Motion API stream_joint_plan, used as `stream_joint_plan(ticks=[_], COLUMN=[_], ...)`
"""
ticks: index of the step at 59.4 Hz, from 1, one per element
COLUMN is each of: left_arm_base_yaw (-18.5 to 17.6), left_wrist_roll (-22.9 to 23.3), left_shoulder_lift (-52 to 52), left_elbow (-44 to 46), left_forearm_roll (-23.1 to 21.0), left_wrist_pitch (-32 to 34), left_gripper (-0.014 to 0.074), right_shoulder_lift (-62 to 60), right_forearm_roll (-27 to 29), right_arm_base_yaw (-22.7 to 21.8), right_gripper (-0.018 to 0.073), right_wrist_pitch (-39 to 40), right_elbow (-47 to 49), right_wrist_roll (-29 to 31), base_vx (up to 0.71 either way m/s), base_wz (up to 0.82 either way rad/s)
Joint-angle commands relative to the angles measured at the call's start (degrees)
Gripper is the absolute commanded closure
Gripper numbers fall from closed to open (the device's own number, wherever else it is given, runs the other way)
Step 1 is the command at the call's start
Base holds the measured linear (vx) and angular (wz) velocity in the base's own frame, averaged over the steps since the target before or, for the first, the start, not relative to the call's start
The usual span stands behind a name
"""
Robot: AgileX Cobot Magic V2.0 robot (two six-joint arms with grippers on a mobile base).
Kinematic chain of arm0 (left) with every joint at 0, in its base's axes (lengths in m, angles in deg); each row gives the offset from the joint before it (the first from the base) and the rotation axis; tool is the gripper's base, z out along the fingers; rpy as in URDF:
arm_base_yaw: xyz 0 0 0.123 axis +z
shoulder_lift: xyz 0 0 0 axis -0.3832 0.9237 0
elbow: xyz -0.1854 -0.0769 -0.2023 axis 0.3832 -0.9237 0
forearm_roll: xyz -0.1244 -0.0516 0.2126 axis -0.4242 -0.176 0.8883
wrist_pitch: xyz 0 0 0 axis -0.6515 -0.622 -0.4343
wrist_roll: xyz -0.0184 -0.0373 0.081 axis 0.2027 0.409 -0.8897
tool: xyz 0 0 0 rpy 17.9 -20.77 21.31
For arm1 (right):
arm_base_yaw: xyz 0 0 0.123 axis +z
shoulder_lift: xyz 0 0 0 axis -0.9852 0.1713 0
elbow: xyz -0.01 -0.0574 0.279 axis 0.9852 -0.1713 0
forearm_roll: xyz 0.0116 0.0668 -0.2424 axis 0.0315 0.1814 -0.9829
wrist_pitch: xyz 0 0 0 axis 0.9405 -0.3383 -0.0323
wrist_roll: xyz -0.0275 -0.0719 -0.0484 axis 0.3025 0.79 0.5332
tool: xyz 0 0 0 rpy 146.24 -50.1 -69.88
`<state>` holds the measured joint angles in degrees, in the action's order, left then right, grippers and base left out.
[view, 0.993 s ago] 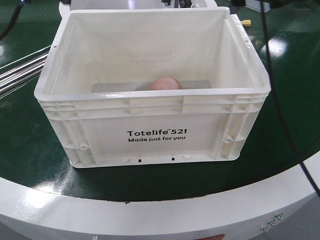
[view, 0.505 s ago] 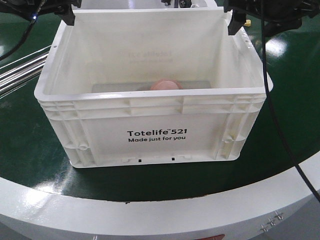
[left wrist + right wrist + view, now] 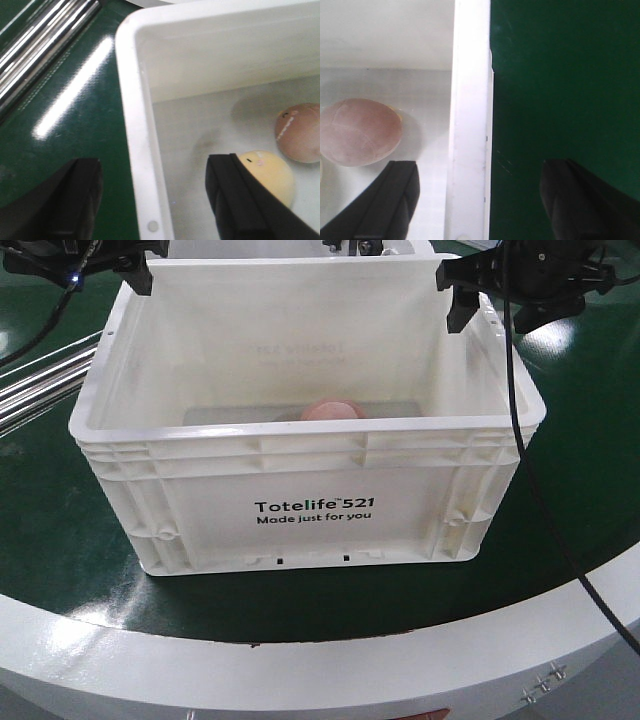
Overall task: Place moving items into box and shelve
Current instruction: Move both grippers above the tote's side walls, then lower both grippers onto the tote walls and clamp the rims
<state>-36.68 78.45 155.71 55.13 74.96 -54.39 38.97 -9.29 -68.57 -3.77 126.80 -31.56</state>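
Our left hand [image 3: 150, 200] and right hand [image 3: 480, 200] each hang spread wide, astride a side wall of the box [image 3: 300, 510], seemingly not touching it.

— What is everything standing on?

— A dark green tabletop [image 3: 50, 540], glossy, its near edge curving round and bounded by a broad white rim [image 3: 300, 670].

— And the light?

— It shows only as glare. There is a soft bright patch [image 3: 556, 336] on the green at the far right, a long white streak [image 3: 75, 87] in the left wrist view, and a sheen on the rim's left part.

— Anything on that rim?

— A small cluster of screws [image 3: 540, 683] at the lower right, and a red scrap [image 3: 430, 714] cut off by the bottom edge. Below the rim, at the lower left corner, is a grey sliver; what it is, I cannot tell.
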Motion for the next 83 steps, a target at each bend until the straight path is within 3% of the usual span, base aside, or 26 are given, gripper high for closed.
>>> stream_joint_plan(ticks=[1,17,32,43,64,83], left_arm_base_yaw=[-0.2,-0.2,-0.2,-0.2,-0.2,-0.2], left_wrist_roll=[-0.1,-2.2,-2.5,-0.8,1.1,2.0], left_shoulder_lift=[-2.4,-2.2,-3.7,-3.7,-2.7,-1.9], left_elbow=[1.5,0.8,-8.1,-8.2,-8.2,-8.2], left_forearm_roll=[-2.2,-2.1,0.9,3.5,3.5,3.4], left_wrist_pitch=[1.1,1.0,1.0,2.6,2.4,3.0], left_gripper=[0.0088,0.0091,0.0091,0.0091,0.0091,0.0091], right_shoulder_lift=[-3.0,-3.0,-3.0,-3.0,-1.9,-0.5], right_forearm_roll=[-1.4,-1.6,-1.6,-1.5,-0.4,0.4], right_arm_base_yaw=[-0.1,-0.1,-0.1,-0.1,-0.1,-0.1], right_gripper=[0.0008,0.0008,0.0008,0.0008,0.0011,0.0139], right_wrist_pitch=[-0.2,0.2,0.2,0.6,0.0,-1.9], right_elbow=[1.7,1.7,1.7,1.7,1.7,1.7], right_wrist_roll=[0.8,1.9,2.2,2.3,2.0,1.3], base_vx=[0.00,0.00,0.00,0.00,0.00,0.00], base_wz=[0.00,0.00,0.00,0.00,0.00,0.00])
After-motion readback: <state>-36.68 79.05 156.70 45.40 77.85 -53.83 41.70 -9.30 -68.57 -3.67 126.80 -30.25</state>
